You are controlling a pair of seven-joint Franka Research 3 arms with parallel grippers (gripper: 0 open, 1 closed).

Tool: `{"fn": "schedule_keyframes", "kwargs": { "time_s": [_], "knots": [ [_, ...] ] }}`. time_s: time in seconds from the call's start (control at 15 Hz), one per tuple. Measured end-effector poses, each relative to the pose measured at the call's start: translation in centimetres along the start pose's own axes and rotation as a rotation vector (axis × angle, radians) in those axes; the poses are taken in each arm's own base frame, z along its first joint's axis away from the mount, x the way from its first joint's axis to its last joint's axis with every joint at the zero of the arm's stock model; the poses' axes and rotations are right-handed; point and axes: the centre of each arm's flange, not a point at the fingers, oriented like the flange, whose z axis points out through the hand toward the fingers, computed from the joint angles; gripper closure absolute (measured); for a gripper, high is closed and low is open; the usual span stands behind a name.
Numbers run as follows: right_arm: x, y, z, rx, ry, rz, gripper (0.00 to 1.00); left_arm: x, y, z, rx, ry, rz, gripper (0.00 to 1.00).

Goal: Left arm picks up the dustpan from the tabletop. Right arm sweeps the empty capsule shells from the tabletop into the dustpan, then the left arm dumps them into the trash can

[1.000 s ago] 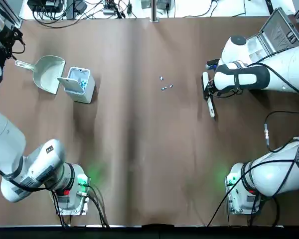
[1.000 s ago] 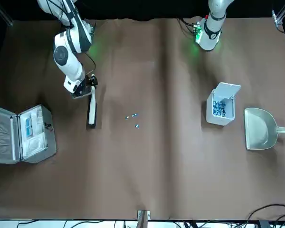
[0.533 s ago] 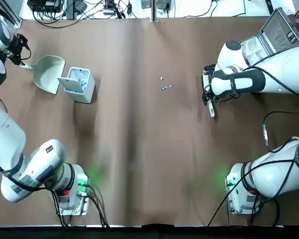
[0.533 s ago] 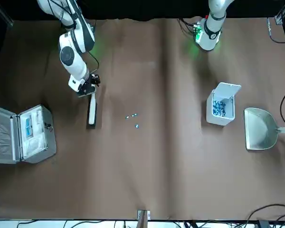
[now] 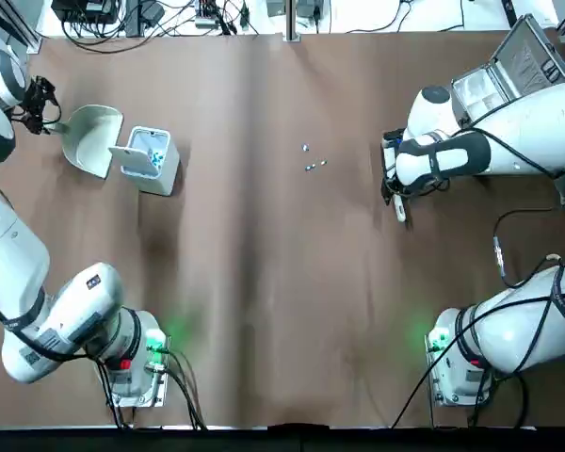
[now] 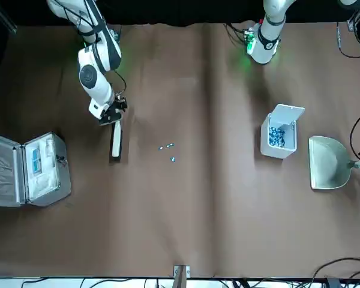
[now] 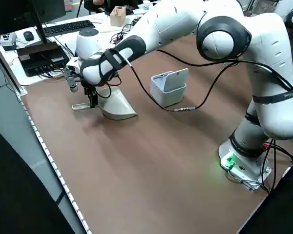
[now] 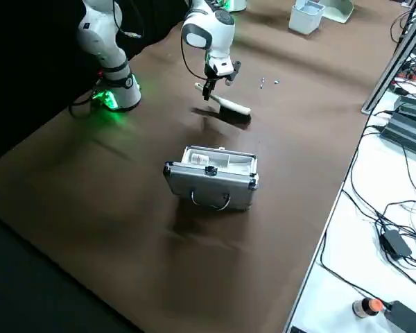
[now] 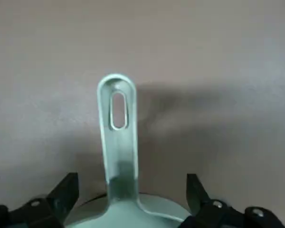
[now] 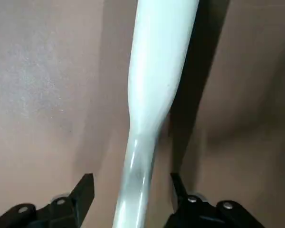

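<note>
"Dustpan (image 5: 92, 139) is seen on the worktop (image 5: 254, 235), near the trash can (image 5: 155, 179). Its handle (image 9: 118, 156) is flanked by the widely parted left hand (image 9: 133, 175); nothing is gripped. Risk?"

"Twisting, if the handle is pinched off-centre. Brush (image 10: 152, 71) likewise ungripped between the spread right hand's (image 10: 132, 175) fingers; could be nudged by skewed closure."

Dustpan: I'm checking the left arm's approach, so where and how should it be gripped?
Probably by the straight handle of the dustpan, from above, fingers closing across its narrow width; the left gripper's open fingers already flank it near the pan.
</note>
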Motion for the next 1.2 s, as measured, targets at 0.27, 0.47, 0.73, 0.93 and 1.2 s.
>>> {"fn": "schedule_keyframes", "kwargs": {
  "time_s": [0.27, 0.47, 0.73, 0.93, 1.2],
  "knots": [
    [0.0, 0.0, 0.0, 0.0, 0.0, 0.001, 0.31, 0.1, -0.1, 0.5, -0.004, 0.004, -0.002, 0.0],
    [0.0, 0.0, 0.0, 0.0, 0.0, 0.001, 0.37, 0.2, -0.3, 1.5, -0.007, 0.008, -0.005, 0.0],
    [0.0, 0.0, 0.0, 0.0, 0.0, 0.001, 0.45, 0.7, -1.2, 2.5, 0.01, 0.016, -0.006, 0.0],
    [0.0, 0.0, 0.0, 0.0, 0.0, 0.001, 0.49, 0.7, -1.2, 2.6, 0.014, 0.018, -0.003, 0.03],
    [0.0, 0.0, 0.0, 0.0, -0.001, 0.002, 0.54, 0.8, -1.3, 2.6, 0.016, 0.02, -0.001, 0.25]
  ]
}}
